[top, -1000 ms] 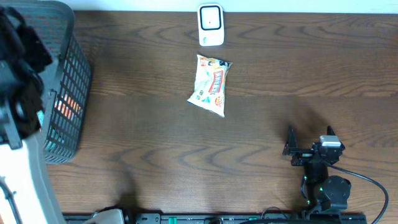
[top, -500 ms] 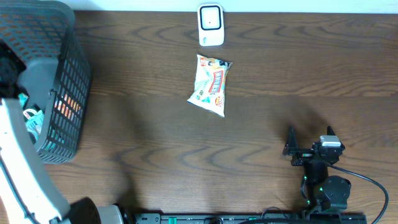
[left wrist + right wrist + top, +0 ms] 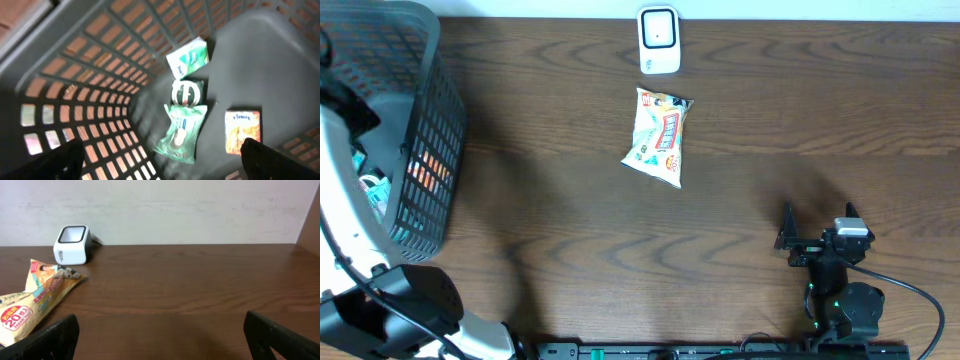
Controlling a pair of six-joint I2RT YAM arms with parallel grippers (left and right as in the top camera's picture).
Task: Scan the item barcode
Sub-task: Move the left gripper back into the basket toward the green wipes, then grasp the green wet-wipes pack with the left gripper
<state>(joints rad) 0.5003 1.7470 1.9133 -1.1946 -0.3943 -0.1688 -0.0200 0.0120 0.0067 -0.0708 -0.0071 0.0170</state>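
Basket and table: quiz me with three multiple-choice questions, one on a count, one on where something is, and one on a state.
1. In the left wrist view, how many items lie in the basket?
A. two
B. four
C. seven

2. Where is the snack packet?
A. in the basket
B. on the table, near the white scanner
C. on top of the scanner

3. How is the right pincer?
A. open and empty
B. shut on the packet
C. shut on a cable

Answers:
1. B, because four items show on the basket's floor.
2. B, because the overhead view shows the packet on the wood close to the scanner, not touching it.
3. A, because its jaws stand wide apart with only bare table between them.
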